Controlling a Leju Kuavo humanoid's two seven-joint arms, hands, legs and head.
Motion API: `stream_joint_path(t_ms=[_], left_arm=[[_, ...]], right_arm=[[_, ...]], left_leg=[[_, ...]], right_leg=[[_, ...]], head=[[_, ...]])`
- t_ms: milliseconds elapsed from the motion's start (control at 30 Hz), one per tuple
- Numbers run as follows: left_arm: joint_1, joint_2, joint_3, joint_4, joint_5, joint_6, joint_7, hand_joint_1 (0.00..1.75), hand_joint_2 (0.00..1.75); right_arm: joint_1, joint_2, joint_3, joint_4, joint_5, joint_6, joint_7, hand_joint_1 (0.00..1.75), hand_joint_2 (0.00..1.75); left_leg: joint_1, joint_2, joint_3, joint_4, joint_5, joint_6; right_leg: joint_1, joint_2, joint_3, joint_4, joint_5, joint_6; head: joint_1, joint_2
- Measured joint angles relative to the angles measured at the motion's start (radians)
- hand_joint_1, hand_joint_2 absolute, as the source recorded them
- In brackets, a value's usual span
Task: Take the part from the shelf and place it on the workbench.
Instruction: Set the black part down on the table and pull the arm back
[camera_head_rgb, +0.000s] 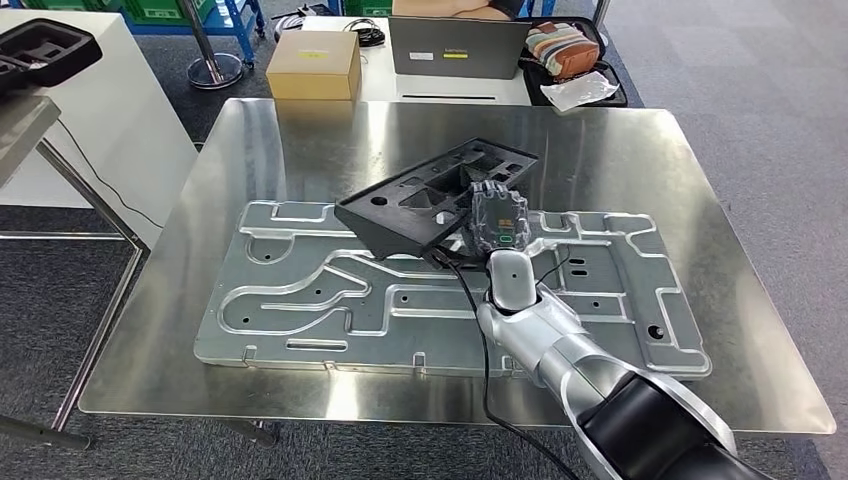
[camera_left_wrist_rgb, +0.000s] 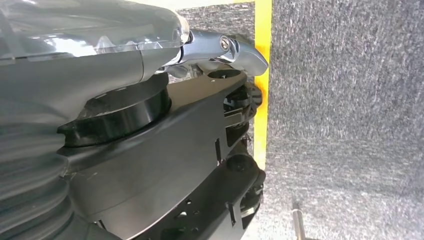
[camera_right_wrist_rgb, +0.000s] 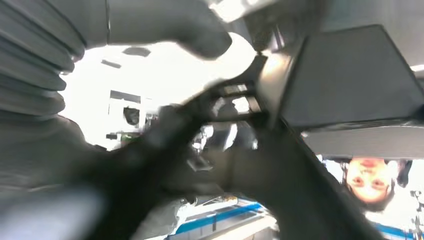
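Observation:
The black moulded part (camera_head_rgb: 425, 195) hangs tilted over the workbench (camera_head_rgb: 610, 160), above the far edge of a large grooved silver plate (camera_head_rgb: 330, 300). My right hand (camera_head_rgb: 498, 215) grips the part at its right near edge, the arm coming in from the lower right. The part's left near corner is low over the plate; I cannot tell whether it touches. In the blurred right wrist view the black part (camera_right_wrist_rgb: 350, 75) sits close in front of my right hand (camera_right_wrist_rgb: 150, 30). My left hand (camera_left_wrist_rgb: 220, 47) hangs over grey floor, stretched out and holding nothing.
Behind the workbench stand a cardboard box (camera_head_rgb: 313, 65), a grey laptop (camera_head_rgb: 458, 45) and a striped pouch (camera_head_rgb: 560, 45). Another black part (camera_head_rgb: 40, 50) lies on the shelf at the far left. A person (camera_right_wrist_rgb: 370, 180) is nearby. A yellow floor line (camera_left_wrist_rgb: 262, 90) runs below my left arm.

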Motion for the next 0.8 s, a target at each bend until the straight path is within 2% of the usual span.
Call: stream_joint_path(t_ms=[100, 267, 467, 633, 800], left_arm=[[-0.004, 0.0, 0.0, 0.0, 0.008, 0.002, 0.022, 0.0, 0.0], [-0.015, 0.0, 0.007, 0.0, 0.029, -0.001, 0.082, 0.0, 0.0], [-0.021, 0.0, 0.022, 0.001, 0.033, -0.007, 0.119, 0.0, 0.0], [-0.023, 0.0, 0.028, 0.002, 0.034, -0.011, 0.133, 0.0, 0.0], [-0.024, 0.0, 0.034, 0.002, 0.035, -0.016, 0.142, 0.0, 0.0]], right_arm=[[0.007, 0.006, -0.004, -0.014, 0.015, 0.019, -0.014, 0.0, 0.0], [0.006, 0.042, -0.056, -0.042, -0.061, 0.078, -0.155, 0.0, 0.0], [0.0, 0.093, -0.16, -0.074, -0.22, 0.206, -0.344, 0.0, 0.0], [-0.02, 0.125, -0.233, -0.092, -0.348, 0.351, -0.455, 0.0, 0.0], [-0.061, 0.151, -0.283, -0.11, -0.511, 0.565, -0.594, 0.0, 0.0]], left_leg=[[0.0, 0.0, -0.001, 0.0, 0.001, 0.0], [0.0, 0.0, -0.001, 0.0, 0.001, 0.0], [0.0, 0.0, -0.001, 0.0, 0.001, 0.0], [0.0, -0.001, -0.001, 0.0, 0.001, 0.0], [-0.001, -0.001, -0.001, 0.0, 0.001, 0.0]], right_leg=[[0.0, 0.0, 0.0, 0.0, 0.001, 0.001], [0.0, 0.0, -0.001, 0.001, 0.001, 0.001], [0.0, 0.0, -0.001, 0.001, 0.0, 0.001], [-0.001, 0.0, -0.001, 0.001, 0.0, 0.001], [-0.001, 0.0, -0.001, 0.001, 0.0, 0.001]], head=[[0.0, 0.0], [0.0, 0.0], [0.0, 0.0], [0.0, 0.0], [0.0, 0.0]])
